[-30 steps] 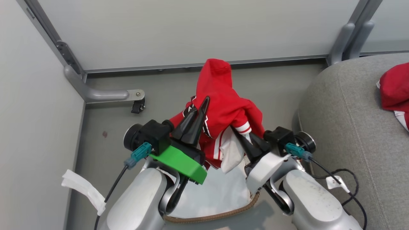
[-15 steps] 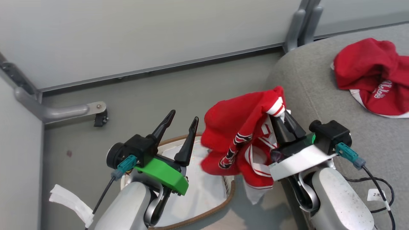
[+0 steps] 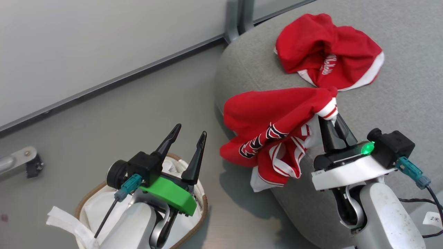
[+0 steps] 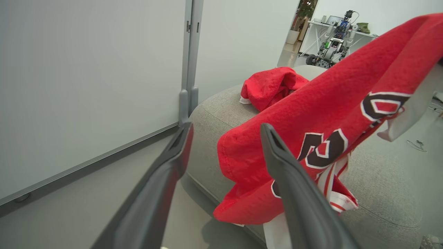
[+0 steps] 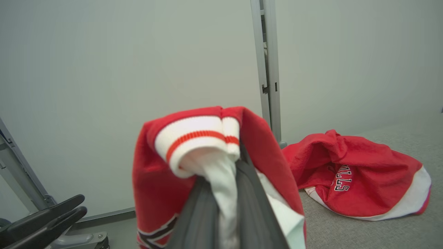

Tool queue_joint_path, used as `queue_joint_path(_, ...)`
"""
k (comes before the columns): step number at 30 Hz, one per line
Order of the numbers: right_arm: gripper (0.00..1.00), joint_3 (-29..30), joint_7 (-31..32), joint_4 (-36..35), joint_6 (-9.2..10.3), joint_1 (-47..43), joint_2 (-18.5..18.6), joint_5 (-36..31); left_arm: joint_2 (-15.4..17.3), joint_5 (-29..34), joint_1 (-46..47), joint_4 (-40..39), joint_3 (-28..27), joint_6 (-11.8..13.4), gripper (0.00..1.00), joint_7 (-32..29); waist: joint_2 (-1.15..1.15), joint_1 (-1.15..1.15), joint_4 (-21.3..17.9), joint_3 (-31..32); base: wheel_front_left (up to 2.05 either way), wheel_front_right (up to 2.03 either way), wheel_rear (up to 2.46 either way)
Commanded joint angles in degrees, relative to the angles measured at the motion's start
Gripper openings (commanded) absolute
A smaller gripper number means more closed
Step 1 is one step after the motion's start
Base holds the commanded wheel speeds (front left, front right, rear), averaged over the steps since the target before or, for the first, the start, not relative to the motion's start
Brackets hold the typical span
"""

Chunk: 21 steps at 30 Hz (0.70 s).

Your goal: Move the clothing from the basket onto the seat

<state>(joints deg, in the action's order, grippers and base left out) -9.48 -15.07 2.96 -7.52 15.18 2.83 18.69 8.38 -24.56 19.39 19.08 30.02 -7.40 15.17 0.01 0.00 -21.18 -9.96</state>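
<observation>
Hovering over rounded basket with brown woven rim and white liner (image 3: 205,207), left pincer (image 3: 191,129) spread, empty. Further out, right pincer (image 3: 333,121) pressed together on white red-striped cuff of red jersey with dark numbers (image 3: 263,110); cloth hangs over front edge of large grey woven sofa seat (image 3: 408,86), partly off it. Step judged: carry-over, release not yet made. Next move calls for reaching deeper over cushion, then opening. Further back on seat, second red jersey (image 3: 328,45) lies crumpled. Grey floor (image 3: 138,114), pale wall panel (image 3: 86,41) beyond.

My left hand (image 3: 191,129) lets go, the jersey (image 3: 270,110) swings across!
Fingers have sprung apart over the basket (image 3: 205,207); my right hand (image 3: 331,119) alone now carries it, clear of the basket and over the edge of the seat (image 3: 398,103).
</observation>
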Motion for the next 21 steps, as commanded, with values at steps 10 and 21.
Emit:
queue_joint_path(10,0.0,8.07,-0.15,-4.61,0.06,-0.23,0.08,-2.17,1.22,-1.35,3.02,1.35,5.2,-0.18,1.0,-0.04,-0.01,0.0,-9.5,-4.62,0.0,0.0,0.0)
queue_joint_path(21,0.0,12.26,-0.15,-4.76,0.06,19.28,6.36,-12.72,4.28,-1.89,5.07,0.91,7.63,-0.18,1.0,-0.04,-0.01,0.0,-9.6,-9.72,0.0,0.0,0.0)
